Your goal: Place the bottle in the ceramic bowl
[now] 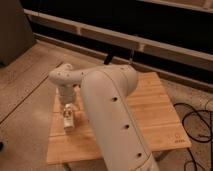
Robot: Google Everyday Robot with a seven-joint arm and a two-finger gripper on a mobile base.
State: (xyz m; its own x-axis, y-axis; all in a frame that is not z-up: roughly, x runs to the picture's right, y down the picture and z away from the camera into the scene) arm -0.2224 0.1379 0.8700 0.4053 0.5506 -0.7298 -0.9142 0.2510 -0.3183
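Observation:
The bottle (pixel 68 120) is small, whitish and boxy, and lies on the left part of the wooden table (pixel 157 107). My gripper (pixel 66 107) hangs from the white wrist right above the bottle's far end, touching or almost touching it. The big white arm link (pixel 112 115) fills the middle of the view. The ceramic bowl is hidden, as is the black bar-shaped object.
The table stands on a speckled floor. Black cables (pixel 197 122) lie on the floor at the right. A dark cabinet (pixel 12 30) stands at the back left. A long dark wall with a pale rail (pixel 150 47) runs behind the table.

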